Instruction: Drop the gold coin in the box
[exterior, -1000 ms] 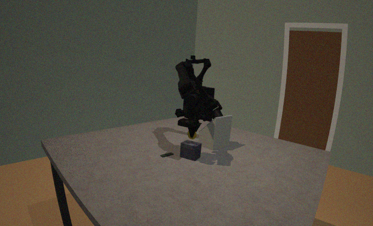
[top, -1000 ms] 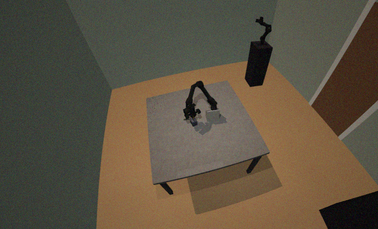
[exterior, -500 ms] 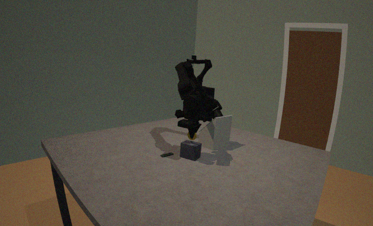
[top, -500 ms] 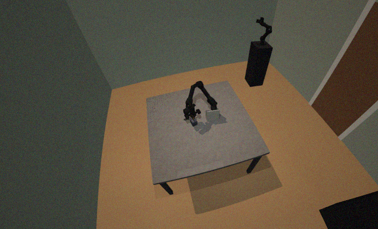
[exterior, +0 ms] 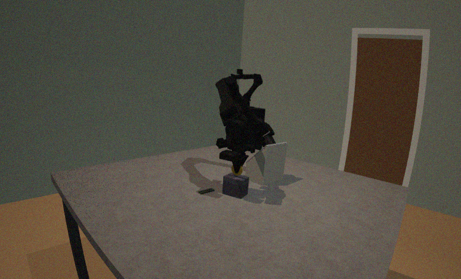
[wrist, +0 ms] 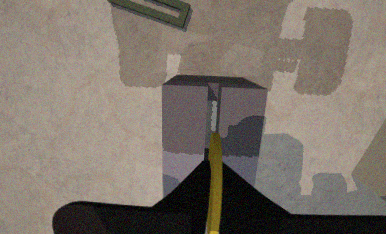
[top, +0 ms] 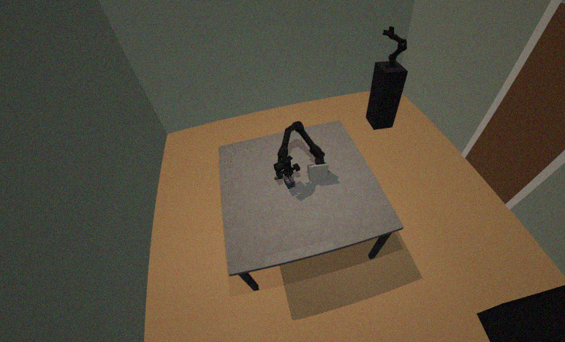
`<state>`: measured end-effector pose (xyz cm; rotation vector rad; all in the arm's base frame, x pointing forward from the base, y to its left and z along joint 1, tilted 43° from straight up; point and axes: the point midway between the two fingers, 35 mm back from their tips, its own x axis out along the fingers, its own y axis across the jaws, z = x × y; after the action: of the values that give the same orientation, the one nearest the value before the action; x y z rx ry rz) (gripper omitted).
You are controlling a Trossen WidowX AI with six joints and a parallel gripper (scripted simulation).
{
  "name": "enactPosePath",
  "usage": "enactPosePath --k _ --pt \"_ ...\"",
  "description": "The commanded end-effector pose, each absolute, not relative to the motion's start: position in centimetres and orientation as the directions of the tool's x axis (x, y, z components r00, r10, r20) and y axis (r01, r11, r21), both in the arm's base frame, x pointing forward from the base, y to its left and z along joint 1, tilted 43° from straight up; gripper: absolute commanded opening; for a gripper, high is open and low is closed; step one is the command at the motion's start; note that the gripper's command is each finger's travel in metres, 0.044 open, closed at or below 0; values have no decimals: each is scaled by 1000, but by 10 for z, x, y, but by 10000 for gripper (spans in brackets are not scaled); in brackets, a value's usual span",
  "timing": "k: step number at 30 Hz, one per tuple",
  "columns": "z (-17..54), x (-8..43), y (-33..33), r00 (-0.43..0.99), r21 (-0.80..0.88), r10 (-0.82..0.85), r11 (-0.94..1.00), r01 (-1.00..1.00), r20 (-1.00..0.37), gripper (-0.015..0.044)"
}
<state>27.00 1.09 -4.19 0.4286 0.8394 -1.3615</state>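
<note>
Coin (exterior: 240,170) (wrist: 215,185) first: you have it out of the holder (exterior: 206,191) (wrist: 177,15), which lies on the bench (exterior: 204,225) (top: 309,221) (wrist: 60,125) with its groove bare beside the box (exterior: 235,186) (wrist: 185,120) (top: 289,183). That half of the job, the pick, is done. Your jaws (exterior: 237,170) are clenched on the coin, one on each face, and its lower rim sticks out past their tips.

The carry looks all but done too. In the exterior view the coin is upright, right above the lid; in the wrist view its edge runs nearly along the slot (wrist: 213,107), with the far part of the slot open to your sight ahead of it. Whether the rim has begun to enter the slot, you cannot tell: the coin and the jaws hide that part of the lid. Most of the coin that you can see is above the box in any case, so it is not inside.

What is left for you, as I judge it, is to true up the last bit of angle and sideways offset, lower the coin until the slot guides it, then let go and see that it falls through. The slot leaves little slack, so a slight tilt could leave the coin perched on the lid.
</note>
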Motion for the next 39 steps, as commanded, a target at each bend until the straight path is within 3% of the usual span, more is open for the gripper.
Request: enactPosePath --k 1,4,10,19,30,39 --pt "-44 270 9 -9 -194 -679 198 961 -734 0" --pt "-45 270 8 -9 -194 -679 198 961 -734 0" --pt "-44 270 9 -12 -194 -677 194 962 -736 157" --pt "-44 270 9 -12 -194 -677 194 962 -736 161" --pt "-7 268 42 -18 -202 -680 193 960 -733 440" --pt "0 267 47 -19 -204 -682 192 960 -732 440"
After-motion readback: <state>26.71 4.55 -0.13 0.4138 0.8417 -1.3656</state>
